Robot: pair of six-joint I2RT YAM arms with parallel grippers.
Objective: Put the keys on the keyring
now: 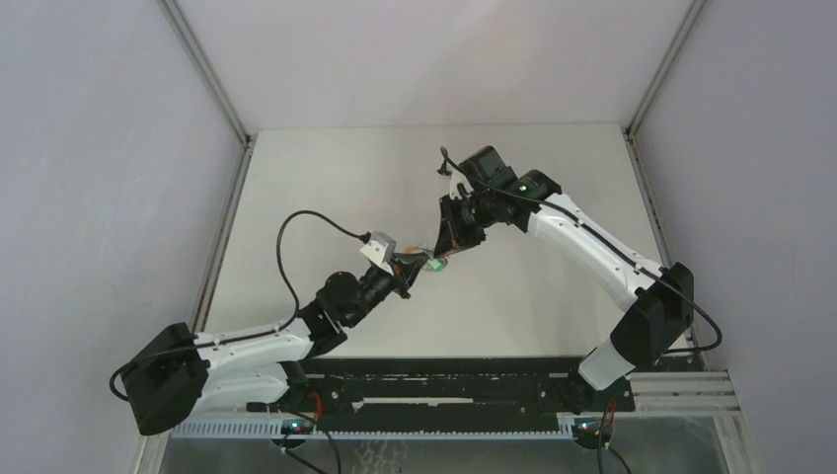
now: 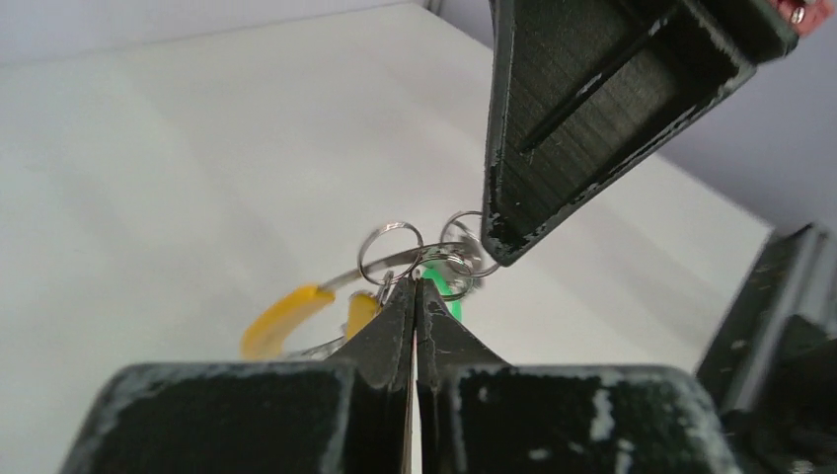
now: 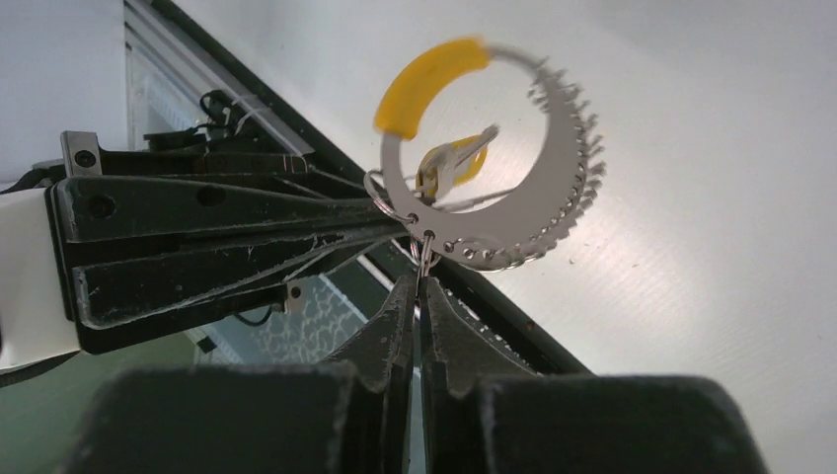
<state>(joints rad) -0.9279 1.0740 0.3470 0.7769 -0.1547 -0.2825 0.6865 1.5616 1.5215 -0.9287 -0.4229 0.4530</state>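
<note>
The table (image 1: 326,178) is a flat, matte white surface. The two arms reach in from its near edge and meet over its middle. The left arm (image 1: 247,348) and the right arm (image 1: 592,247) have smooth white shells and black joints. Their fingers are black plastic with a fine layered grain and scuffed pale edges, tapering to thin wedge tips.

The right gripper (image 3: 419,288) has its fingers pressed together, pinching a small wire loop (image 3: 426,257) that passes through a hole in the rim of the keyring (image 3: 561,188). This holds the keyring in the air over the table's middle, clear of the surface. It is a thin, flat, grey metal ring, narrow on one side and widening to a crescent on the other. A row of little punched holes runs along the wide part, and fine teeth fringe its outer edge. A curved yellow sleeve (image 3: 429,81) covers part of the narrow side.

The left gripper (image 2: 416,293) has its fingers closed tip to tip with no gap, right at the cluster of small rings by the keyring's rim. Whether they clamp anything cannot be told.

Of the keys, the yellow key (image 3: 456,161), a silvery blade with a glossy yellow head, shows within the keyring's opening in the right wrist view. The green key (image 2: 446,294) shows only as a bit of bright green plastic just beside the left fingertips. Shiny round split rings (image 2: 390,252) of thin wire sit just beyond those tips.
</note>
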